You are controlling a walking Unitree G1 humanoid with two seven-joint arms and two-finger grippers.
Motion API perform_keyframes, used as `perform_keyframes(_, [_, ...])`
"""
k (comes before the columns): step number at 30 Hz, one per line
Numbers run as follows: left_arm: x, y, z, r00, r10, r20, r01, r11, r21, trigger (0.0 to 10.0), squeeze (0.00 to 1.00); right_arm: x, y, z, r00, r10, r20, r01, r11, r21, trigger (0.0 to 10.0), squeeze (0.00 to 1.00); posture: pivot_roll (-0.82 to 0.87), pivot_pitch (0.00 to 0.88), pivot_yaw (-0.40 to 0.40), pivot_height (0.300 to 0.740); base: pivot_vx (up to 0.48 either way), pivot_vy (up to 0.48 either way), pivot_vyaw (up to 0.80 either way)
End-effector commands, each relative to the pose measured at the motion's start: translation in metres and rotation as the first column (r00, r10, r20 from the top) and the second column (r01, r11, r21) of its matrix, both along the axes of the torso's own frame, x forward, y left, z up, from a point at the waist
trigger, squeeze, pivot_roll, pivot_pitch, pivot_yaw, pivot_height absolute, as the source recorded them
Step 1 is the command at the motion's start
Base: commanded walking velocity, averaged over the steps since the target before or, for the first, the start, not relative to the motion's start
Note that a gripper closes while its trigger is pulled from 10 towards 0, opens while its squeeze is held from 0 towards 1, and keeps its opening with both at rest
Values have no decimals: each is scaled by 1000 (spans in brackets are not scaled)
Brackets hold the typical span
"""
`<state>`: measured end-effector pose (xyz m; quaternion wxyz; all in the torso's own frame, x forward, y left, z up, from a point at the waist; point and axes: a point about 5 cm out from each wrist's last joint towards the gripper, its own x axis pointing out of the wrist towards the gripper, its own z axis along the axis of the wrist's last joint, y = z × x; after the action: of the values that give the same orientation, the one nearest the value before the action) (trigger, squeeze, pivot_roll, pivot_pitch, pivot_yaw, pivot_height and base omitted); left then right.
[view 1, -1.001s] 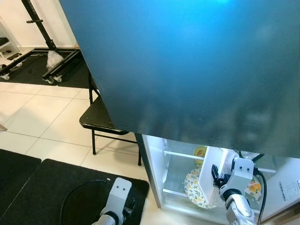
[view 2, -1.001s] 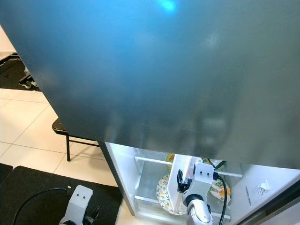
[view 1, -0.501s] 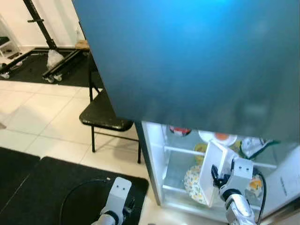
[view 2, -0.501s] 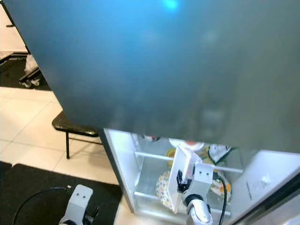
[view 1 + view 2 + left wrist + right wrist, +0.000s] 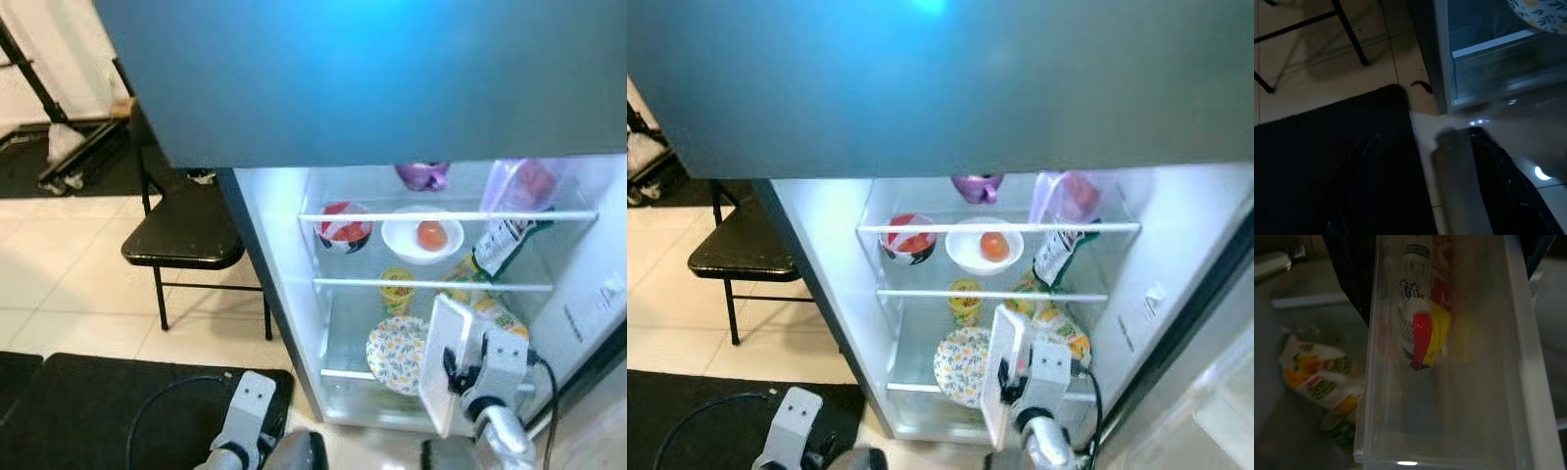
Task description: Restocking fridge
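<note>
The fridge (image 5: 284,294) stands open and lit in front of me. My right gripper (image 5: 454,373) is shut on a clear plastic container (image 5: 441,360), held upright on its edge before the lowest shelf. In the right wrist view the container (image 5: 1474,382) holds a packet with a red and yellow label (image 5: 1425,333). Behind it a flowered plate (image 5: 394,352) leans on that shelf, beside a snack bag (image 5: 1317,377). My left gripper (image 5: 1435,186) hangs open low over the floor, by the fridge's bottom corner.
The shelves hold a red and white bowl (image 5: 343,223), a white bowl with an orange fruit (image 5: 421,235), a yellow cup (image 5: 397,289) and bags (image 5: 495,245). The dark upper door (image 5: 343,78) looms overhead. A black chair (image 5: 181,230) stands left of the fridge, a black mat (image 5: 88,411) below.
The camera has shifted, so the fridge's upper shelves have come into view. My right gripper still holds the container in front of the lower shelf; the left arm hangs as before.
</note>
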<state>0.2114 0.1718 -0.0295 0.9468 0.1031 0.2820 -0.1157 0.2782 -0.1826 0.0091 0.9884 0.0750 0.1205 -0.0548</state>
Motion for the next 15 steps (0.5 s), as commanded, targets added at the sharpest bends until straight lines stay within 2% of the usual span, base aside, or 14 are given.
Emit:
perform_keyframes(1, [-3,3,-3,1000,9,-15,-9,1000,9,10000,0,10,5,13,998,16,60,-18,999,27,10000,0,-88,130,66,606,0,0,0])
perform_keyframes(7, [-4,2,-2,1000,10,-16,-10,1000,7,10000,0,27,2,42,985,30,168,-47,994,102,10000,0,-91,140,63,606,0,0,0])
perform_keyframes(9, [-4,2,-2,1000,11,-16,-11,1000,5,10000,0,33,-2,53,979,-12,203,-23,986,168,10000,0,-88,145,61,606,0,0,0])
perform_keyframes(12, [-5,2,-2,1000,11,-17,-11,1000,5,10000,0,35,-4,57,976,-32,218,-11,981,193,10000,0,-88,145,61,606,0,0,0])
perform_keyframes(13, [-5,2,-2,1000,12,-18,-12,1000,5,10000,0,37,-6,63,971,-63,232,6,970,241,10000,0,-87,148,61,606,0,0,0])
perform_keyframes(14, [-5,2,-2,1000,12,-18,-12,1000,5,10000,0,37,-6,63,971,-63,232,6,970,241,10000,0,-87,148,61,606,0,0,0])
perform_keyframes(15, [-5,2,-3,1000,13,-19,-13,1000,5,10000,0,39,-8,69,963,-97,252,18,954,299,10000,0,-86,150,62,606,0,0,0])
